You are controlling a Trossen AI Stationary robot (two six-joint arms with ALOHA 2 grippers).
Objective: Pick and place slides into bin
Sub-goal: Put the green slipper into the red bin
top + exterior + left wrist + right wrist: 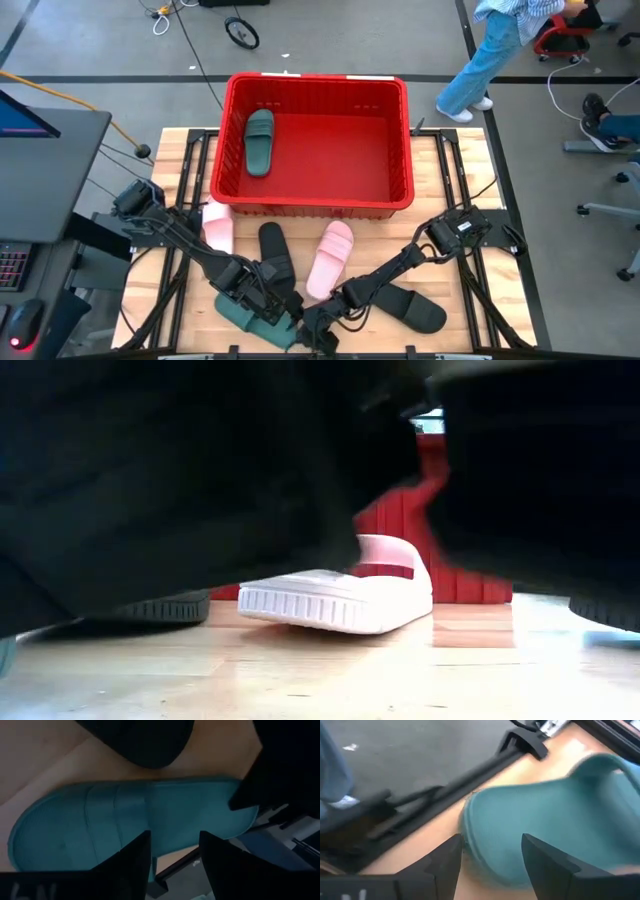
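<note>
Wooden tabletop (470, 215) carries the red bin (395, 205) at twelve o'clock; at six, left gripper (283, 322) and right gripper (318, 322), both spread, flank the green slide (100, 830). Close squarely across its edge before lifting.

No readable text, labels or numbers; pale marks at left wrist view's edge illegible.

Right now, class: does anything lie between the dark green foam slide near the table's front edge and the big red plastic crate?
Yes. A black foam slide and a pale pink one lie between that green slide and the crate.
</note>
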